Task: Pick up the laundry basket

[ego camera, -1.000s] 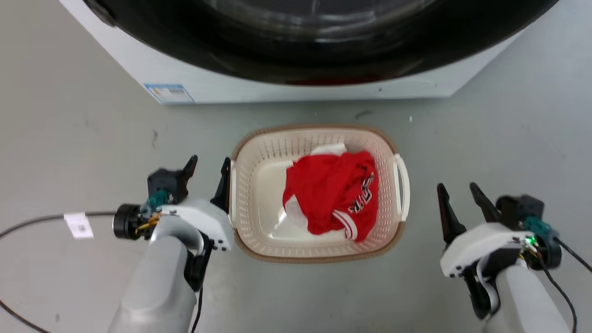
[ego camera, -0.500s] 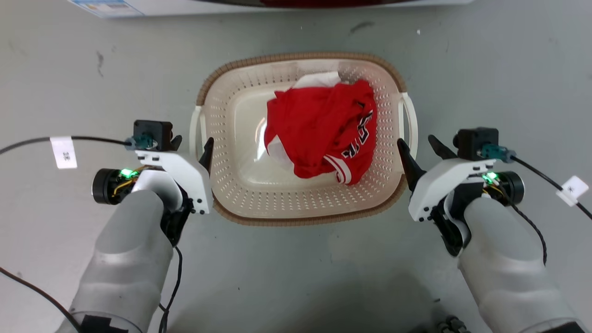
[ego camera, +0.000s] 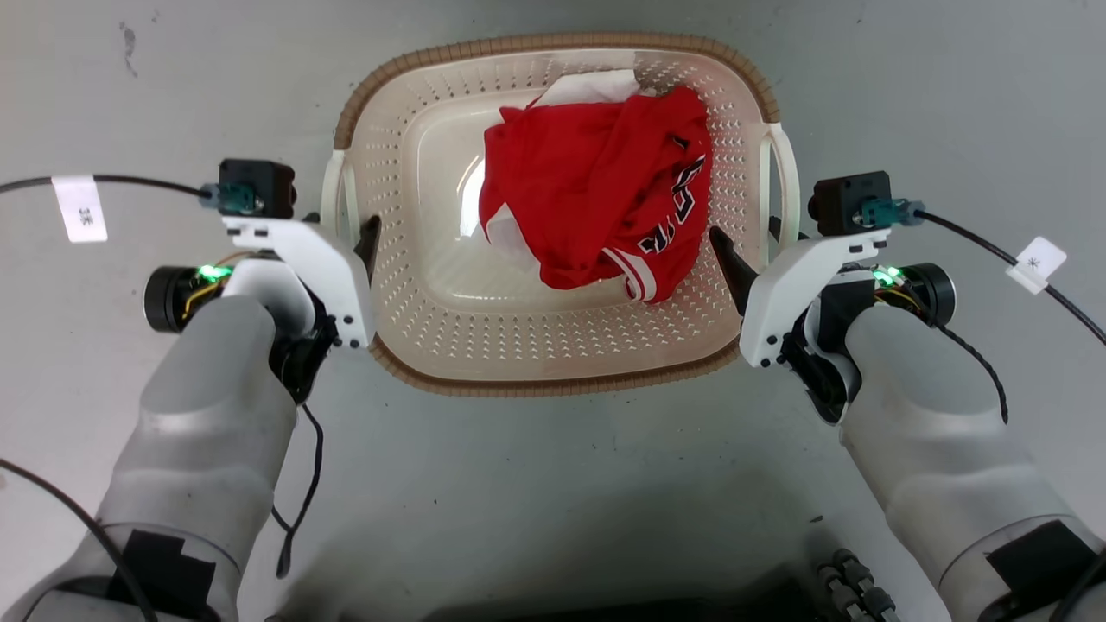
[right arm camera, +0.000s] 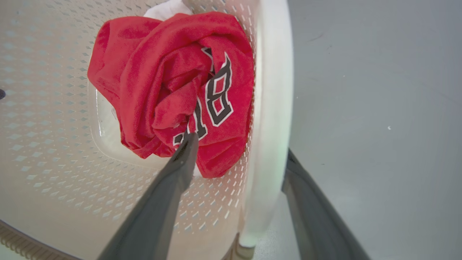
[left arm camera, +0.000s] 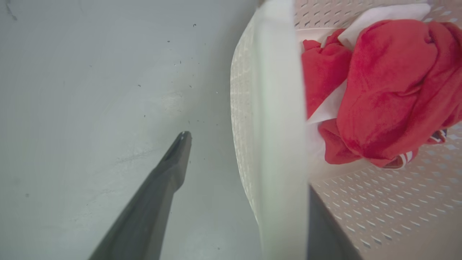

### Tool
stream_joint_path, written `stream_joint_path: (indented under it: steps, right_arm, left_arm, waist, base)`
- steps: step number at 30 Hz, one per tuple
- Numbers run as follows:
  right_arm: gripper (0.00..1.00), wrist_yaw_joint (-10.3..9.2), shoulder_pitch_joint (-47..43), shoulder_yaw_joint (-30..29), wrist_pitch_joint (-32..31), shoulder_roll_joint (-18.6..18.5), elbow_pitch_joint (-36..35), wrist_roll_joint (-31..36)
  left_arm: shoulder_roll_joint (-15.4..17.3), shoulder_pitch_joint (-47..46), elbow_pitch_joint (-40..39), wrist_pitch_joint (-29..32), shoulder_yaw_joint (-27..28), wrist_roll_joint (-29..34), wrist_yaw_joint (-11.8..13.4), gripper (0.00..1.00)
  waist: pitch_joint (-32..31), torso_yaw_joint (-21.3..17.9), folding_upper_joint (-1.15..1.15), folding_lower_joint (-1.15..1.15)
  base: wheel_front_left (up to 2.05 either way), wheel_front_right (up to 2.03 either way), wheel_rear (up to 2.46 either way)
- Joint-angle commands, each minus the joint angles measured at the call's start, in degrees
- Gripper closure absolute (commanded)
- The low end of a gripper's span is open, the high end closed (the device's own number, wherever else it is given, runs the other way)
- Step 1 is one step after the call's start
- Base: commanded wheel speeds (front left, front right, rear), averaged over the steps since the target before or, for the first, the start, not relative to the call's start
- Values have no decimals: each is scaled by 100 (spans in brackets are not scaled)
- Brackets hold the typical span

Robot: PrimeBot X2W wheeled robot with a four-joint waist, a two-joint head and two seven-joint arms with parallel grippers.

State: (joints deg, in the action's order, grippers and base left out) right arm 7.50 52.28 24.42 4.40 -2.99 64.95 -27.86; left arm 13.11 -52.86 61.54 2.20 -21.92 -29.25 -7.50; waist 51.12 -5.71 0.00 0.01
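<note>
Since a second ago I've brought both arms in: left gripper (ego camera: pixel 340 229) now straddles the left handle (ego camera: pixel 332 194), right gripper (ego camera: pixel 746 233) the right handle (ego camera: pixel 788 173), jaws unclenched, laundry basket (ego camera: pixel 553 385) on the floor (ego camera: pixel 553 492) before me, ready to clamp.

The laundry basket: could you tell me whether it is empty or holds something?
Not empty. The laundry basket holds a crumpled red garment lying over some white cloth.
</note>
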Motion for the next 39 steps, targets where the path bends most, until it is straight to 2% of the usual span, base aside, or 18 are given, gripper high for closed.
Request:
stream_joint_path:
  steps: [1,2,3,4,5,10,19,31,39]
  right_arm:
    - [0,-2,174,87,-15,9,67,-109]
    - [0,-2,218,129,-49,9,116,-169]
    - [33,-2,260,173,-62,9,150,-224]
    - [33,-2,260,173,-62,9,150,-224]
    - [100,-2,328,252,-67,0,209,-335]
    - [100,5,418,463,-85,-29,259,-492]
    - [100,8,134,909,-187,-88,306,-926]
    - [100,13,-560,1540,-811,-221,190,-1578]
    - [100,33,-954,1865,-1506,-298,-1,-2145]
  left_arm:
    - [51,-166,45,10,-58,-82,9,0]
    - [52,-216,59,12,-93,-123,9,0]
    - [42,-256,80,42,-135,-172,9,0]
    - [42,-256,80,42,-135,-172,9,0]
    - [10,-319,82,69,-220,-303,9,100]
    - [0,-361,3,198,-436,-613,8,100]
    - [-92,-83,62,409,-899,-1221,5,100]
    - [-322,540,198,1198,-1483,-2048,-22,100]
    - [-401,889,181,1654,-1674,-2595,-32,100]
  waist:
    - [50,22,0,-1]
    - [68,29,0,-1]
    - [81,35,0,-1]
    - [81,35,0,-1]
    - [97,45,0,-1]
    - [78,64,0,-1]
    - [-448,100,0,-1]
    - [-2018,144,0,-1]
    - [-3106,109,0,-1]
  base:
    - [0,0,0]
    - [0,0,0]
    - [0,0,0]
    - [0,0,0]
    - [0,0,0]
    - [0,0,0]
    - [0,0,0]
    - [0,0,0]
    - [0,0,0]
